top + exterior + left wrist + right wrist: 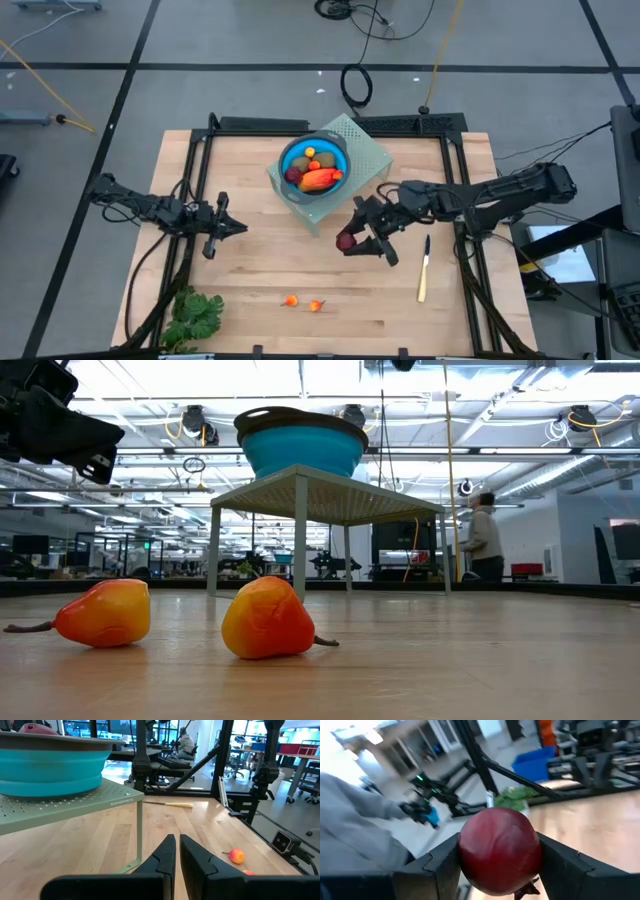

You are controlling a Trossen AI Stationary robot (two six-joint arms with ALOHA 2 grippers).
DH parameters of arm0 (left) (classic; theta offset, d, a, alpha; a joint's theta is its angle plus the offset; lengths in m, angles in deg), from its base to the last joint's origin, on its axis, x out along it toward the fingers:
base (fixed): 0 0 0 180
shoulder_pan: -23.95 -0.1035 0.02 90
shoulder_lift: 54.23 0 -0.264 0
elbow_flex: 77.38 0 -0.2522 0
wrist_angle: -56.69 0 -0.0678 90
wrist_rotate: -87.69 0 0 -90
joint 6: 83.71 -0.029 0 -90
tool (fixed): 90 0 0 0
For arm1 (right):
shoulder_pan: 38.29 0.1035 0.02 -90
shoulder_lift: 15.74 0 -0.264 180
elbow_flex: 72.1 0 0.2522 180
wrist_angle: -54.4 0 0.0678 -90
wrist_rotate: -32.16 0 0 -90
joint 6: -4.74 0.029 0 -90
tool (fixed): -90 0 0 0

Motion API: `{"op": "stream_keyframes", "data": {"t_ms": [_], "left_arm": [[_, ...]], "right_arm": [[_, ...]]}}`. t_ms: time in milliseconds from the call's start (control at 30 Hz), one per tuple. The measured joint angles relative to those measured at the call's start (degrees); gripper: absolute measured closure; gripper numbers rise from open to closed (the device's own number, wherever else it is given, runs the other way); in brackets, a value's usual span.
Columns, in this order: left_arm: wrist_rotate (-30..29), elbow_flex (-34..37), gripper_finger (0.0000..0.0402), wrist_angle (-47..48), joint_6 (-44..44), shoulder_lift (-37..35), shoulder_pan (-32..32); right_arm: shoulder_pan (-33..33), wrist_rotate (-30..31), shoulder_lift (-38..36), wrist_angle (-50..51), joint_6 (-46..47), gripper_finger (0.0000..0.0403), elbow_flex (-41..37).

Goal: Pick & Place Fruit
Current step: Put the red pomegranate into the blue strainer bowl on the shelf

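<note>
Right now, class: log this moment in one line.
right fingers: shut on dark red ball fruit | left fingers: shut, empty | round blue bowl: holds fruit

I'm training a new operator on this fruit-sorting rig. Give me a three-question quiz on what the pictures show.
1. True or false: the right gripper is shut on a dark red fruit.
2. Multiple choice: where does the blue bowl stand? A) directly on the wooden table B) on the green perforated stand C) beside the knife
3. Fill in: the number of small orange-red fruits lying loose on the table near its front edge is ___.

Key:
1. True; the fruit sits between its fingers, clear of the table.
2. B.
3. Two; they lie between the leafy bunch and the knife.
</note>
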Motion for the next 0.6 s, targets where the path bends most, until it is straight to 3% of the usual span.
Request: {"op": "stream_keyframes", "data": {"t_ms": [333,500,600], "left_arm": [[-0.02,0.00,0.0378,0.00,-0.07,0.00,0.00],[-0.58,0.00,0.0378,-0.02,-0.17,0.00,0.00],[-1.79,0.00,0.0378,-0.11,-0.15,0.00,-0.02]], "right_arm": [[-7.04,-10.38,0.00,-34.80,17.40,0.0188,-13.72],[-10.19,-10.10,0.00,-49.50,25.56,0.0188,-18.57],[-11.48,-6.80,-0.02,-55.59,28.94,0.0188,-19.72]]}}
